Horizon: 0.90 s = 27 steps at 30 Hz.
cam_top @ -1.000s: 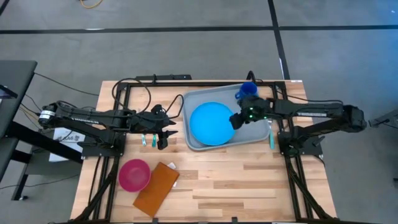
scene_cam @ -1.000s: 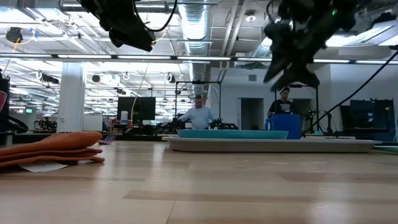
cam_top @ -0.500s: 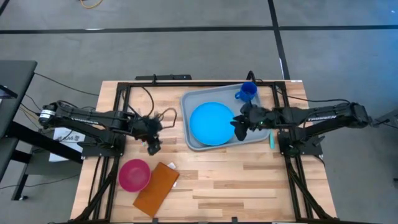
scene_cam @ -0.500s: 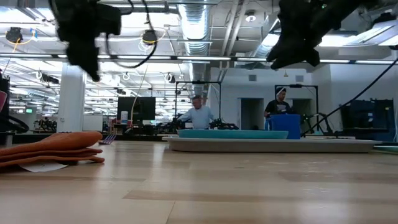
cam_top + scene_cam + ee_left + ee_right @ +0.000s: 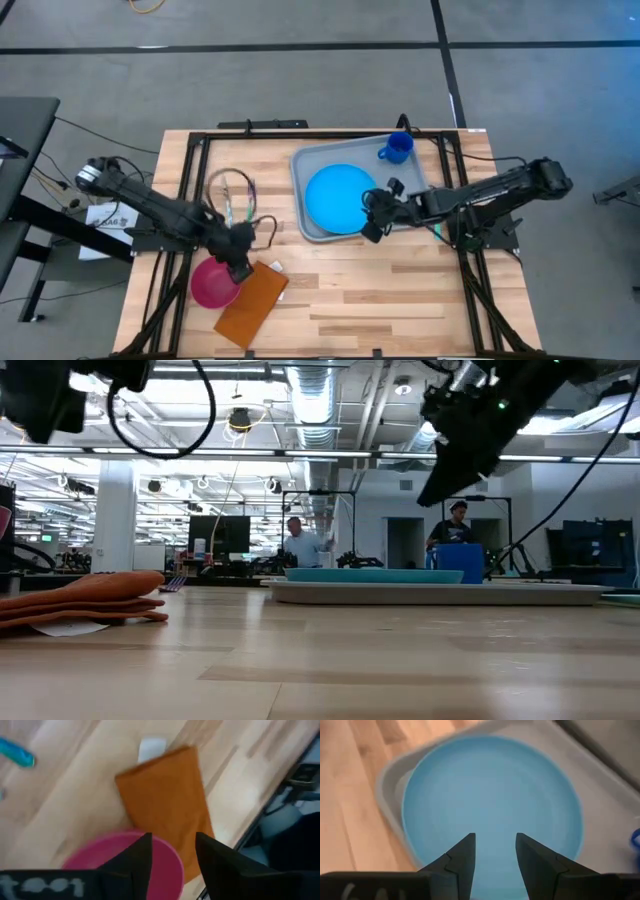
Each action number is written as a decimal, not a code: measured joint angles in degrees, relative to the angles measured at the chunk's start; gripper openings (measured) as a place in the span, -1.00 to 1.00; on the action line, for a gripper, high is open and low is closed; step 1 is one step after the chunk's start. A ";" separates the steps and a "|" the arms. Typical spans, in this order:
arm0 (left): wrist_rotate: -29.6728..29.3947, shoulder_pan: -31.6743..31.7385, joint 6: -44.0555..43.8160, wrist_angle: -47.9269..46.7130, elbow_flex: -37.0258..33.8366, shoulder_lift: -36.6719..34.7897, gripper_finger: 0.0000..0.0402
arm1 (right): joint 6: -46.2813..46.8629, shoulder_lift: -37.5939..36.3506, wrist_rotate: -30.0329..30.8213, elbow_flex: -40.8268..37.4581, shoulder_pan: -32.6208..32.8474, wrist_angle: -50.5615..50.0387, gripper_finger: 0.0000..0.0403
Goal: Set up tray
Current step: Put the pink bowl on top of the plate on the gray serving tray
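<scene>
The pale grey-blue tray point(image 5: 412, 185) lies at the table's far right and shows in the low view point(image 5: 530, 593). On it lie a round blue plate point(image 5: 335, 198) and a blue cup point(image 5: 397, 148). A pink bowl point(image 5: 212, 282) and an orange-brown napkin point(image 5: 252, 302) lie at the near left. My left gripper point(image 5: 240, 268) is open and empty above the bowl's rim point(image 5: 125, 855), next to the napkin point(image 5: 165, 800). My right gripper point(image 5: 368, 218) is open and empty above the plate's near right part point(image 5: 490, 800).
Teal utensils point(image 5: 233, 212) lie on the wood left of the tray, and another one point(image 5: 437, 228) lies right of it. Black frame rails point(image 5: 180, 200) run along both table sides. Bare wood point(image 5: 380, 300) lies at the near right. People stand in the room behind.
My left gripper has gone from beside the teal utensils toward the table's near edge and a little left, and now stands over the pink bowl. My right gripper has gone a little toward the near edge and left, staying over the plate's right part.
</scene>
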 joint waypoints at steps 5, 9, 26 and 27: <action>0.94 -5.81 -6.76 0.57 1.83 7.71 -0.48 | -1.73 -0.21 0.42 3.70 -1.31 2.44 -0.33; 1.82 -9.11 -8.11 -0.47 3.43 12.99 -0.54 | -4.60 -0.62 0.35 4.16 -1.52 5.77 -0.34; -13.12 -16.06 -14.00 -5.60 11.66 19.49 -0.38 | -13.74 -0.20 0.11 4.10 -3.90 13.83 -0.33; -12.01 -16.07 -13.97 -5.72 11.66 20.54 -0.35 | -13.90 -0.21 0.08 4.10 -4.11 13.80 -0.33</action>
